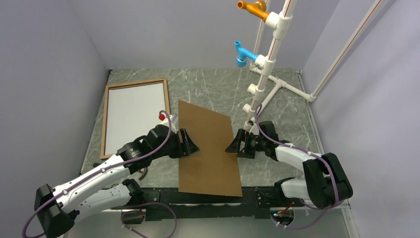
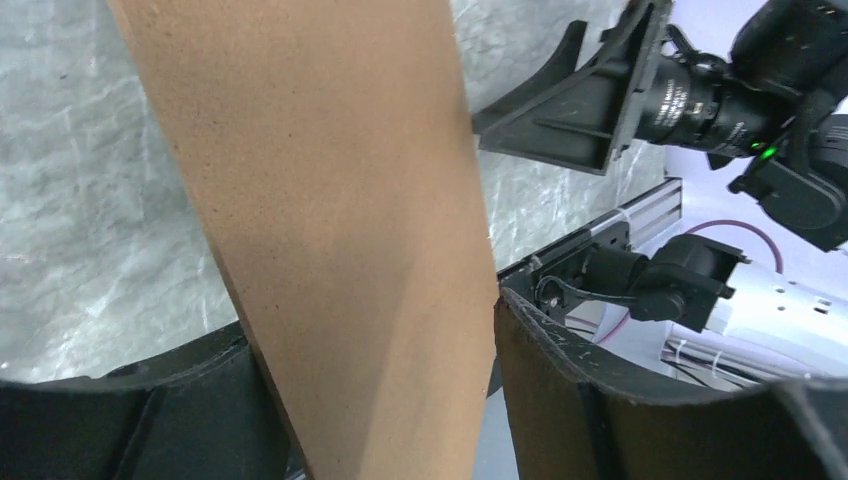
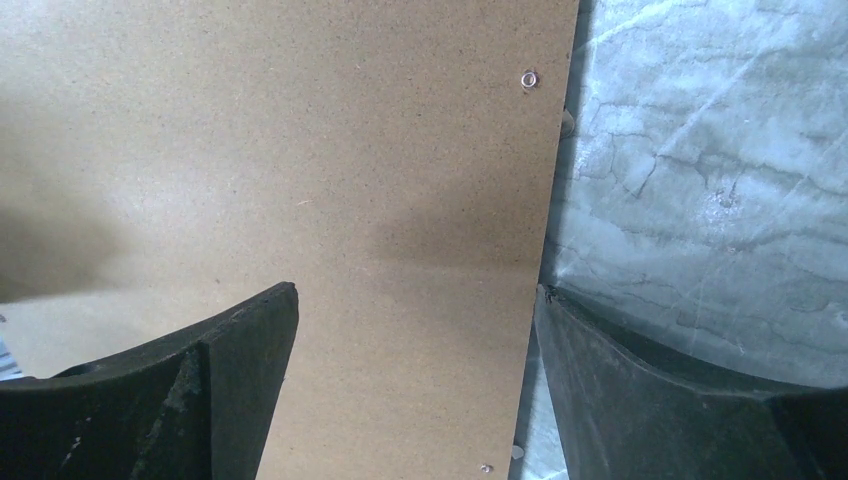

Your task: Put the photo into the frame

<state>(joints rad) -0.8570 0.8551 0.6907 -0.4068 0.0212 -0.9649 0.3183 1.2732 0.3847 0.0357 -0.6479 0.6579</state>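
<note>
The frame (image 1: 105, 121) lies flat at the table's left, brown wood side up. The photo (image 1: 133, 116) fills it, plain white back up. A plain brown backing board (image 1: 208, 148) sits slantwise in the middle, its near edge reaching over the arms' base rail. My left gripper (image 1: 190, 144) is at the board's left edge. Its jaws stand apart around the board (image 2: 340, 250), with a gap at the right finger (image 2: 540, 380). My right gripper (image 1: 234, 144) is at the board's right edge, jaws wide. The board (image 3: 350, 180) runs between its fingers (image 3: 620, 380).
A white pipe stand (image 1: 270, 54) rises at the back right, carrying an orange fitting (image 1: 252, 7) and a blue fitting (image 1: 242, 53). Its feet spread across the marbled tabletop (image 1: 213, 87). Grey walls close in both sides. The black base rail (image 1: 163, 198) runs along the near edge.
</note>
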